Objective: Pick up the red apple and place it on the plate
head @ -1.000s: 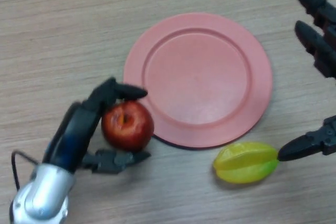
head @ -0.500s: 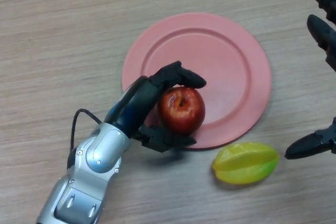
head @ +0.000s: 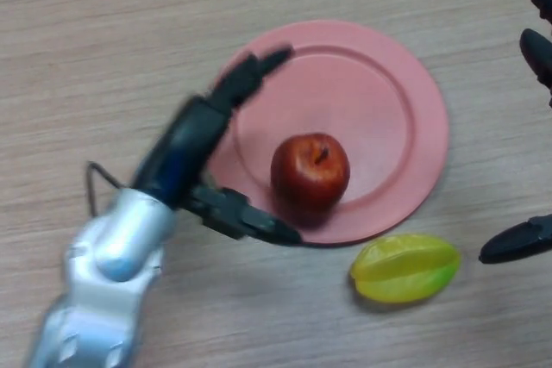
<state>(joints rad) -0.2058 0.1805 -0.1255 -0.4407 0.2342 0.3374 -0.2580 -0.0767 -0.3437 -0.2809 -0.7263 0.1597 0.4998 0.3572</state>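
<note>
Now red apple [head: 310, 170] sits on plate [head: 405, 84], between left hand's [head: 203, 140] spread fingers

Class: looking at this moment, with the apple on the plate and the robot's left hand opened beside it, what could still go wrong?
The red apple sits near the plate edge closest to the robot, so it might roll off. The open left hand has fingers spread on either side and could knock it when pulling away. The right hand is held above the table near the yellow starfruit.
</note>
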